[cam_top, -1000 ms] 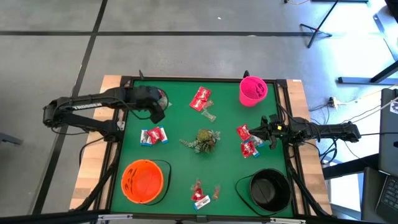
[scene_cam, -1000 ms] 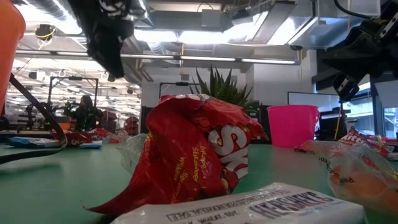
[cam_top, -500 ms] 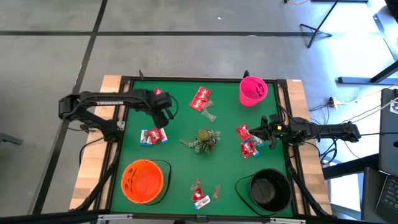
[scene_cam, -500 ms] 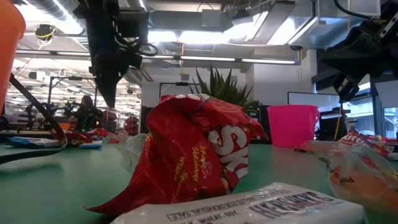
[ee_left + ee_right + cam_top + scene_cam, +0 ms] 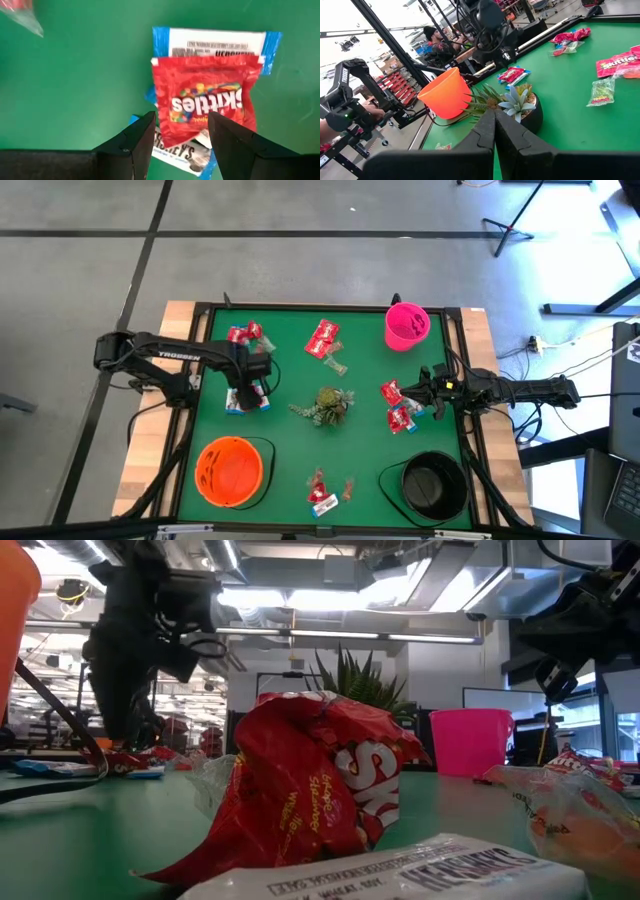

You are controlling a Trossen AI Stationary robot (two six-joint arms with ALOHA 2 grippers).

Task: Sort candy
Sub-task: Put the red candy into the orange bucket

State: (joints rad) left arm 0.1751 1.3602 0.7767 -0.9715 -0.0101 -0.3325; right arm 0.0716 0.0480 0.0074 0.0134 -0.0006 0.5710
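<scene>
A green felt table (image 5: 300,460) sits in an open workshop with a grey floor, and 3 bowls stand on it: orange (image 5: 229,471) at 7 o'clock, black (image 5: 433,485) at 5 o'clock, pink (image 5: 406,326) at 1 o'clock. A small potted plant (image 5: 327,404) marks the middle.

You have candy scattered in clusters around that plant. The one that matters now is the pile at 9 o'clock: a red packet (image 5: 207,102) lying on top of white-and-blue bars (image 5: 216,46). Your left gripper (image 5: 181,135) hangs right over that pile with its fingers spread, one on each side of the red packet's near edge, holding nothing yet. More packets lie at 11 o'clock (image 5: 246,333), 12 o'clock (image 5: 324,340), 3 o'clock (image 5: 397,406) and 6 o'clock (image 5: 322,492).

Your right gripper (image 5: 494,131) waits at the 3 o'clock edge, clenched on nothing.

Expect the red packet to be light, soft and slick; it will likely crumple and slide, and could drag the bar beneath it. Take it across the narrow width near the middle, pinching the foil itself, and lift slowly so the bars stay put.
</scene>
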